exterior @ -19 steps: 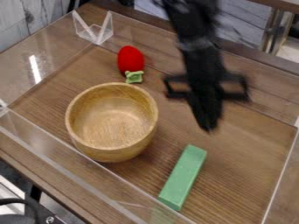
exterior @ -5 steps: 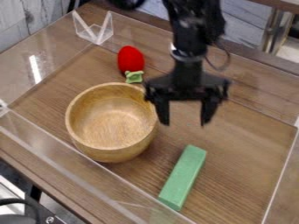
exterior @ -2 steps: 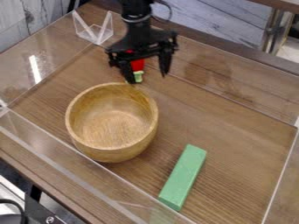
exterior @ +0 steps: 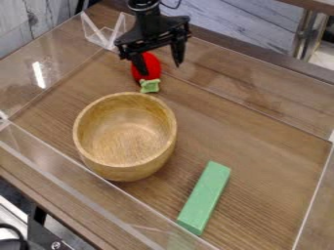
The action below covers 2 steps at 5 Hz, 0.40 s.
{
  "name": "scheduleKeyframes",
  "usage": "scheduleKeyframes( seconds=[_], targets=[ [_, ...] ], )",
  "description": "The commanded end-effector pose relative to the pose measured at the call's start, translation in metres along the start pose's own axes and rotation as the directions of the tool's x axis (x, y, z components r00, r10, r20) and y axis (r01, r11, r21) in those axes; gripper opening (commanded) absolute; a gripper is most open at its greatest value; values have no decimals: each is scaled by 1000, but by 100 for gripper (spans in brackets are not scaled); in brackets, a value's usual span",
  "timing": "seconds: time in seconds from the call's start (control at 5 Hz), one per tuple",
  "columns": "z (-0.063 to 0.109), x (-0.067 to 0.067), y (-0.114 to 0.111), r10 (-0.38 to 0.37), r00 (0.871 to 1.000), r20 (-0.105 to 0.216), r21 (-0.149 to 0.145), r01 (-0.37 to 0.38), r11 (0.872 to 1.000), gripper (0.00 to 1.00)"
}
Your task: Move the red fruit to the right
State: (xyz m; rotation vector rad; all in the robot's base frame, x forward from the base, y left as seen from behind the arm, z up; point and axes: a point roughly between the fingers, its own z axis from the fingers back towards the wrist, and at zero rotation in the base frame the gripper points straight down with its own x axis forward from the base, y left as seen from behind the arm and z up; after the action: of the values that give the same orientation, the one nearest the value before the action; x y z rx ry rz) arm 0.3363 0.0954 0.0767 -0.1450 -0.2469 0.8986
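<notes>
The wooden desk (exterior: 261, 127), walled by clear panels, lies bare to the right of the wooden bowl (exterior: 124, 135). A green block (exterior: 205, 196) rests near the front edge. The black hand (exterior: 151, 56) stands with fingers spread wide, straddling the red fruit (exterior: 146, 66) at the back, gripping nothing; contact is unclear. The fruit's top is hidden.

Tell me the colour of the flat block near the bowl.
Green; the block shows clearly in the camera view.
</notes>
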Motion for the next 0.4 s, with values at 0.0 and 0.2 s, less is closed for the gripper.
scheduleKeyframes(
  seconds=[0.0,0.2],
  targets=[
    [12,26,-4,-12,997,75,-27,14,1000,100],
    [2,29,1,-35,995,91,-16,36,999,100]
  ],
)
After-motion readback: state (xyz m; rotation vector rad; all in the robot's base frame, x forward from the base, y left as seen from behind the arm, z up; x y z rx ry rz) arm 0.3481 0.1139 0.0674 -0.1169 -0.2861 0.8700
